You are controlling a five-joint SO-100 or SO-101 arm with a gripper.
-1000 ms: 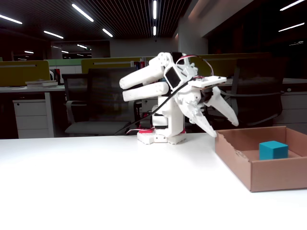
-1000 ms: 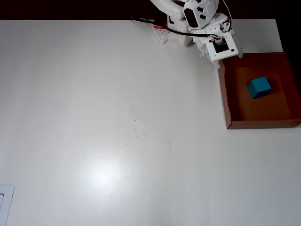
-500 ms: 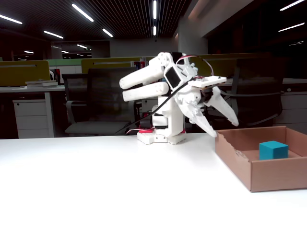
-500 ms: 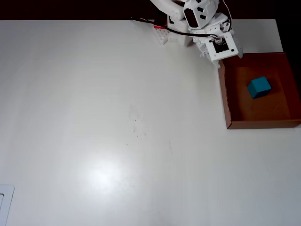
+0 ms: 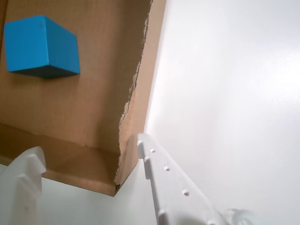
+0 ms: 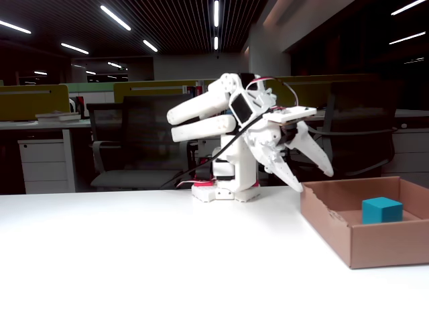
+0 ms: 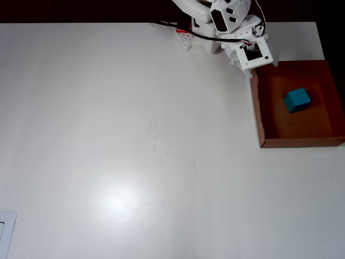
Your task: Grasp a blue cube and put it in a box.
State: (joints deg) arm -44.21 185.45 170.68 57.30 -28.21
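The claw [image 6: 314, 181] hangs wide and empty over the near corner of the box [image 6: 365, 245]; the cube [image 6: 382, 210] sits inside, apart from it.

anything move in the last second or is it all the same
Nothing visibly changed. The blue cube lies in the box as before, and the gripper hangs open and empty above the box's corner nearest the arm, just as it did a second ago.
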